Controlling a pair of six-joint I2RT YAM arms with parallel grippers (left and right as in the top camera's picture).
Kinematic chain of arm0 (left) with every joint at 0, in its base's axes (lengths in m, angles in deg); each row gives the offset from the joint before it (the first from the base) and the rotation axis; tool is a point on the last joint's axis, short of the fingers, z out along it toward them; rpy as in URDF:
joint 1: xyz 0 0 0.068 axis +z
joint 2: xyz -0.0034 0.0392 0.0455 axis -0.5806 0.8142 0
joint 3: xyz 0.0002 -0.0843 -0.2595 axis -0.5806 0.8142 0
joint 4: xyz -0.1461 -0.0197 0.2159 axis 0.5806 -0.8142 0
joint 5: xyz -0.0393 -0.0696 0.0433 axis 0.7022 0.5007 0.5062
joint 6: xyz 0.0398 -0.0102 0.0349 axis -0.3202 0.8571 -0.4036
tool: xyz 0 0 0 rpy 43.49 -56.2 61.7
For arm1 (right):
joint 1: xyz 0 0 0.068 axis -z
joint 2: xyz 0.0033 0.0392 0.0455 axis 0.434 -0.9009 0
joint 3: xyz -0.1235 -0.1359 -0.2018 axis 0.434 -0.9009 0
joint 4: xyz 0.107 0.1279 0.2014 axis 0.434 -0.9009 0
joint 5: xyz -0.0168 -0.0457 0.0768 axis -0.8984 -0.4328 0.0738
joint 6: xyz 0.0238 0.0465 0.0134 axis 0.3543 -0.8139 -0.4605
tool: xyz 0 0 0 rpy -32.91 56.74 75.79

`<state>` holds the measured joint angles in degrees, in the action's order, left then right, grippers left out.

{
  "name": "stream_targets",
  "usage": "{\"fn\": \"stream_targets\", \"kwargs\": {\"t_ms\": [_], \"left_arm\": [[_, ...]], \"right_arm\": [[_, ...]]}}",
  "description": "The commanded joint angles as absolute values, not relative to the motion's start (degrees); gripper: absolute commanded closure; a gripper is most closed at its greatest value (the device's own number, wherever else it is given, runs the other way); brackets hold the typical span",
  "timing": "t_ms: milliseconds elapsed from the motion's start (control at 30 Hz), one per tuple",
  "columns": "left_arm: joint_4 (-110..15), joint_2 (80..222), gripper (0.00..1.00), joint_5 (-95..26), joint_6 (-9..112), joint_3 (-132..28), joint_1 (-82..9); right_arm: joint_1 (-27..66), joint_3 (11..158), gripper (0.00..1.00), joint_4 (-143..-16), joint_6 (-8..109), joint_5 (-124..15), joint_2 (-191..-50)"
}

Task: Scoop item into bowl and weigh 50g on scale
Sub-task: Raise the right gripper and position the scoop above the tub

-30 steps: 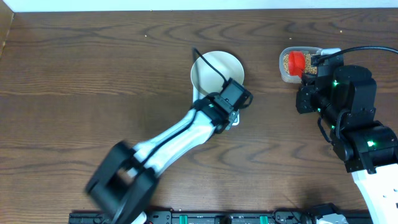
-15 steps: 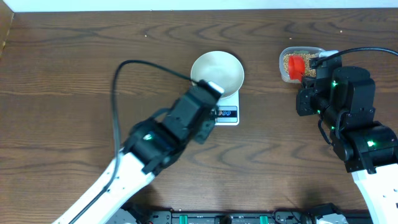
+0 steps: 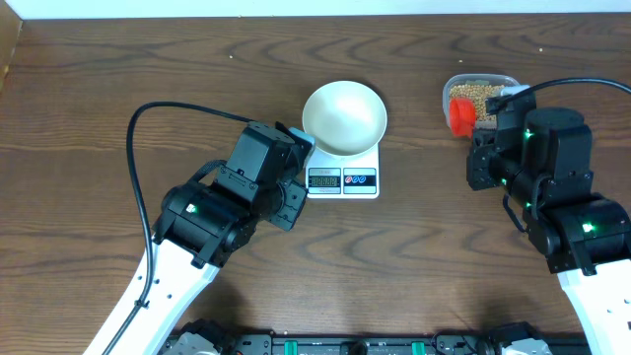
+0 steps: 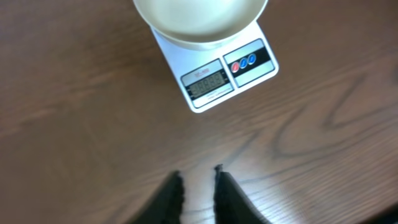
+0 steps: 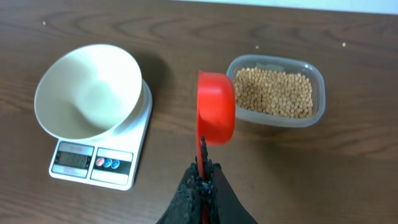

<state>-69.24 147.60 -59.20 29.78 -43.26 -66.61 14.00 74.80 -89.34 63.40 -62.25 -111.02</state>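
Observation:
The cream bowl (image 3: 344, 117) stands empty on the white scale (image 3: 342, 181); both also show in the left wrist view, bowl (image 4: 199, 15) and scale (image 4: 224, 74). The tan beans (image 5: 273, 92) fill a clear tub (image 3: 480, 94) to the right. My right gripper (image 5: 202, 171) is shut on the handle of a red scoop (image 5: 216, 106), which is held on edge above the table just left of the tub and looks empty. My left gripper (image 4: 198, 180) is slightly open and empty, above the wood just left of and in front of the scale.
The scale's display (image 4: 206, 82) and its red and blue buttons (image 4: 242, 62) face the front. The left arm's cable (image 3: 148, 148) loops over the table's left part. A rail runs along the front edge (image 3: 355, 345).
My left arm has drawn back from over the scale to the front left, uncovering the display and buttons. The red scoop has hardly moved.

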Motion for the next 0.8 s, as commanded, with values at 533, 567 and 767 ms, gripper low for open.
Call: {"fn": "stream_targets", "kwargs": {"t_ms": [533, 567, 767], "left_arm": [[-68.69, 147.93, 0.09, -58.02, 29.52, -44.86, -66.26], [-68.69, 147.93, 0.09, -58.02, 29.52, -44.86, -66.26], [-68.69, 147.93, 0.09, -58.02, 29.52, -44.86, -66.26]], "right_arm": [[14.39, 75.65, 0.99, -90.09, 65.22, -61.9, -110.4], [14.39, 75.65, 0.99, -90.04, 66.37, -61.97, -110.38], [14.39, 75.65, 0.99, -86.83, 69.89, -67.23, -111.67]]}}
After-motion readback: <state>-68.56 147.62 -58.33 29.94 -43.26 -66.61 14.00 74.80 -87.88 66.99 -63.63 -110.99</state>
